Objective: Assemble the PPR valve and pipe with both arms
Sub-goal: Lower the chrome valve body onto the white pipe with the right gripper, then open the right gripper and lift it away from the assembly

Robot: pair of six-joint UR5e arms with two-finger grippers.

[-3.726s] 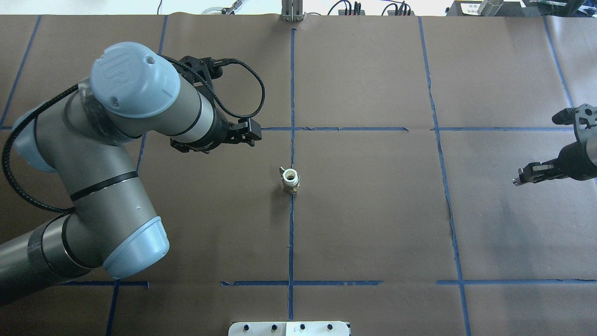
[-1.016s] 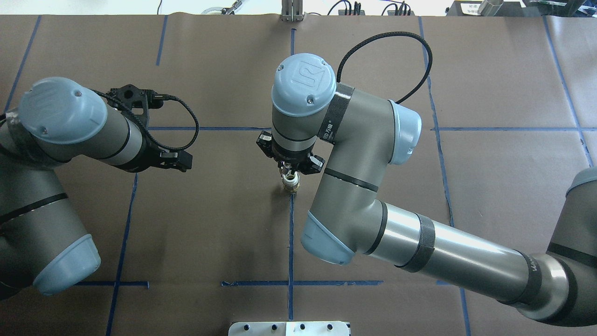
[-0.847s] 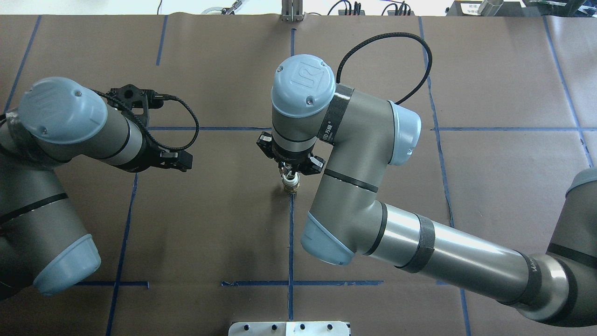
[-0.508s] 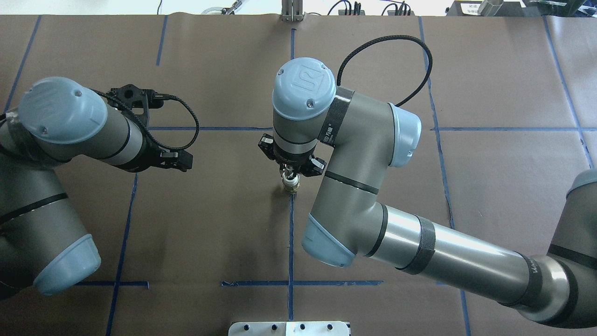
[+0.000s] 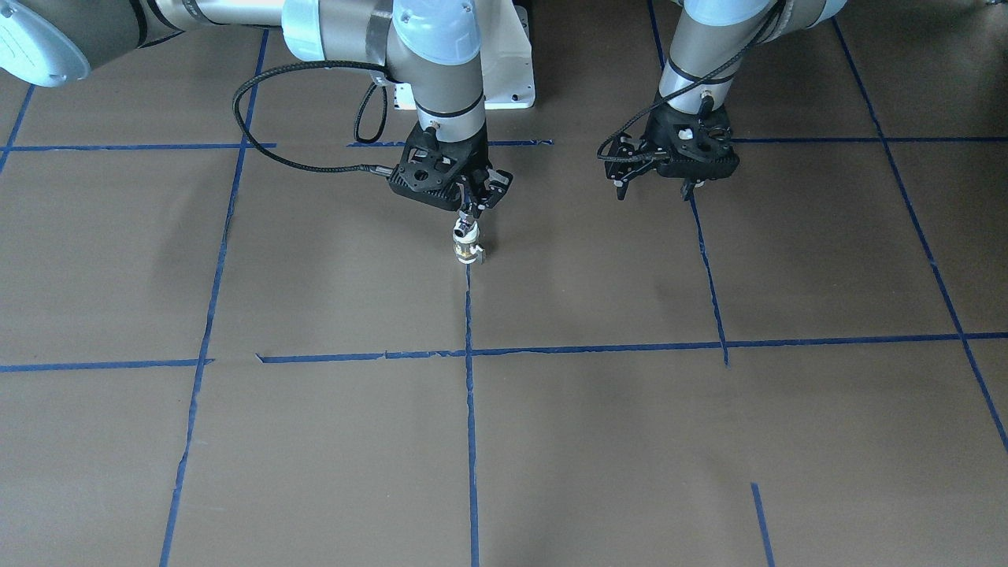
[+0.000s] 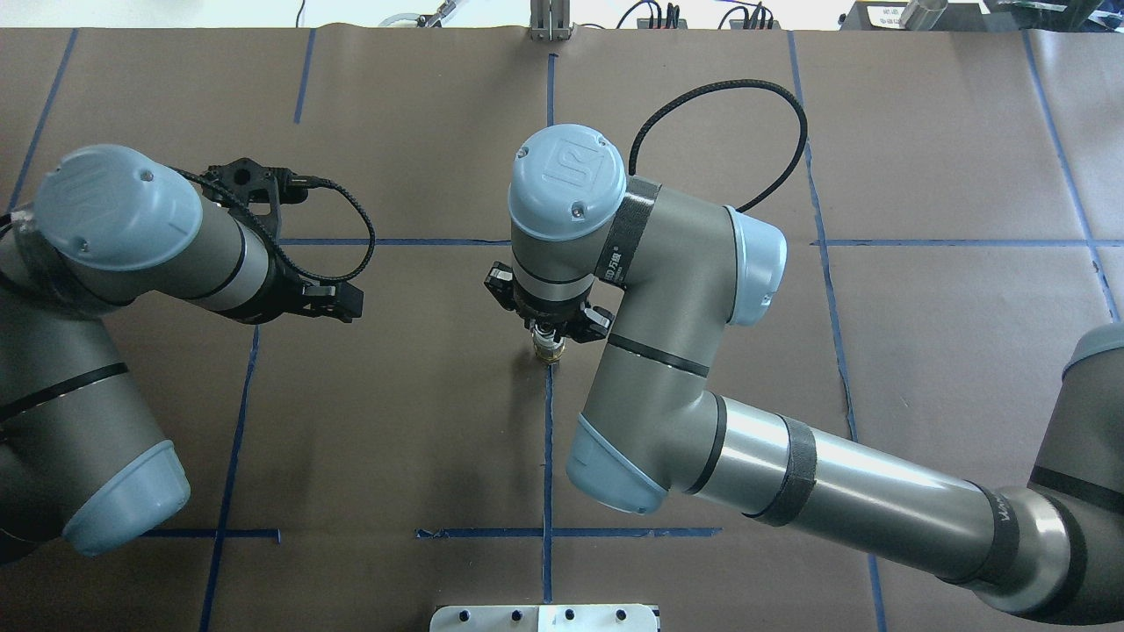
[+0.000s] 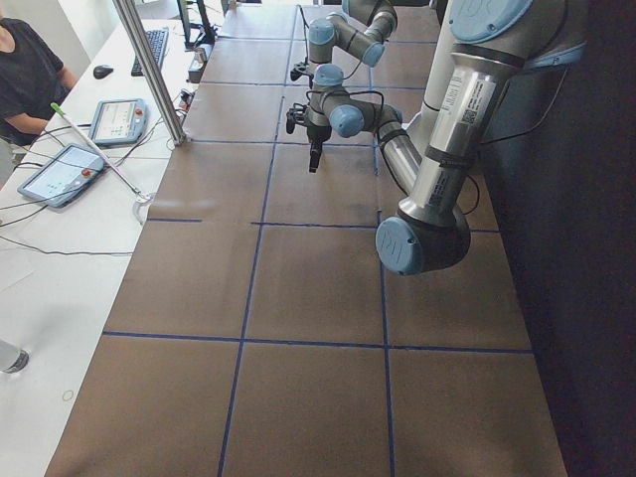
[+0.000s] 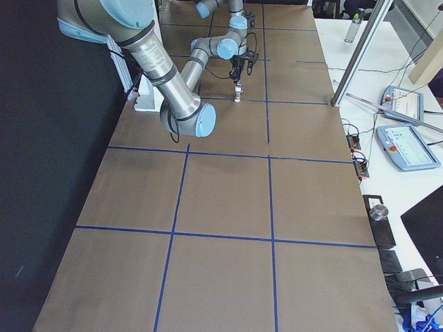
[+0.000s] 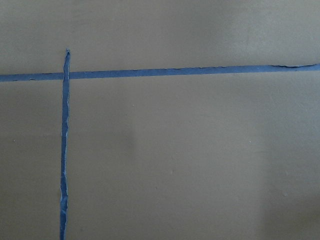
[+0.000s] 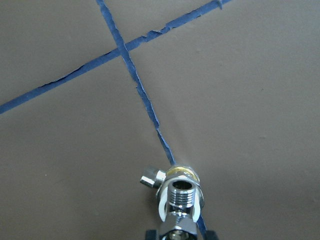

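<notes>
The PPR valve (image 5: 468, 249) stands upright on the brown table on a blue tape line, also in the overhead view (image 6: 551, 354). In the right wrist view its brass ring (image 10: 183, 173) and side lever (image 10: 150, 179) show. My right gripper (image 5: 470, 209) hangs straight over it, opening around the chrome pipe fitting (image 10: 181, 192), whose threaded end sits at the valve's white top opening. Whether it is seated I cannot tell. My left gripper (image 5: 655, 187) is open and empty, well off to the side above bare table (image 9: 175, 150).
The white pedestal base (image 5: 512, 71) sits at the robot's side of the table. Blue tape lines (image 6: 546, 439) divide the brown cover. A metal post (image 8: 360, 52) and operator tablets (image 8: 408, 145) stand beyond the far table edge.
The right arm came in from the right with the fitting and stands over the valve; in the last second it shifted slightly. The left arm drew back left earlier and has since held still.
</notes>
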